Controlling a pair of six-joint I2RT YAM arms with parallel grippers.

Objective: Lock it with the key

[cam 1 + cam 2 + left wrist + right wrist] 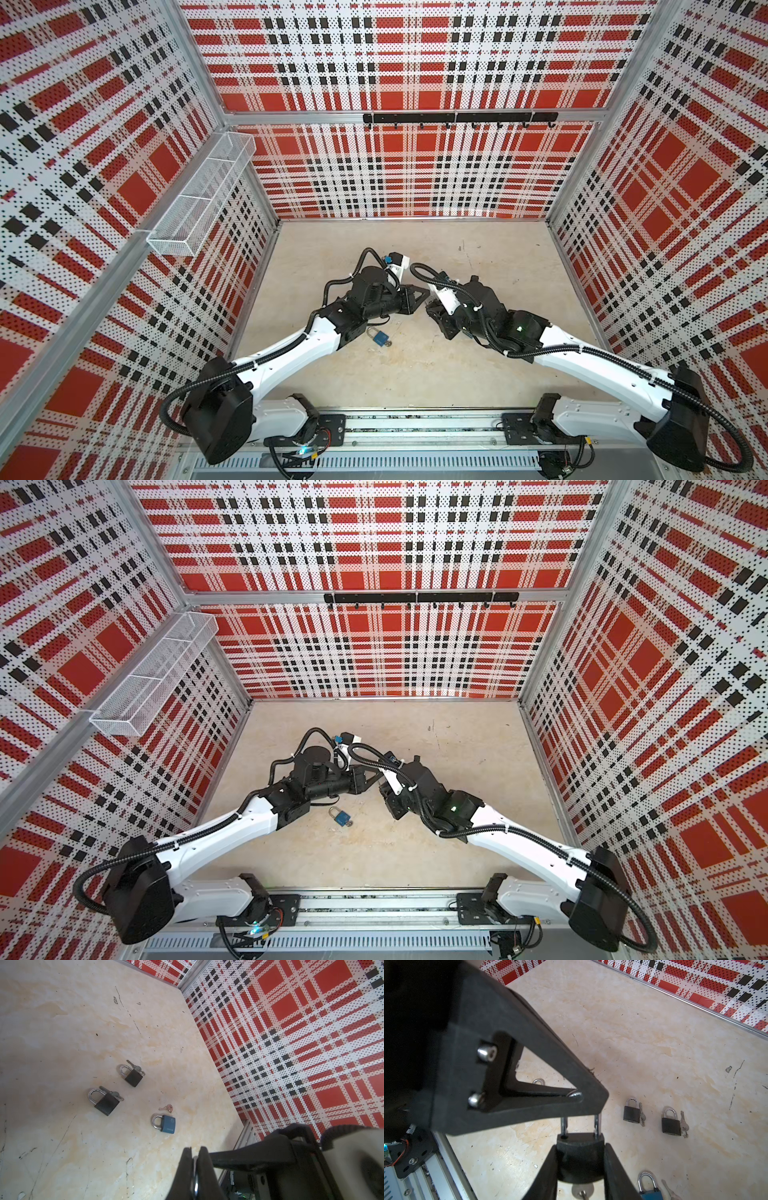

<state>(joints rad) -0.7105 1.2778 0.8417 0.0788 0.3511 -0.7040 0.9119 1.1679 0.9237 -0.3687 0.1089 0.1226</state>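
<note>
One black padlock (580,1163), both your tools.
Your right tool (581,1146) pinches its body, your left tool (195,1150) its shackle (596,1124); a blue padlock (379,336) lies at 7 o'clock from them.

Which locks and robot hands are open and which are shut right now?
Left gripper: shut on held lock's loop.
Right gripper: shut on held lock's body.
Held lock: key at its bottom; whether latched, cannot tell.
Bigger black lock: closed, key beside.
Smaller black lock: closed, key beside.
Blue lock: closed, key beside.

no legible text or labels
</note>
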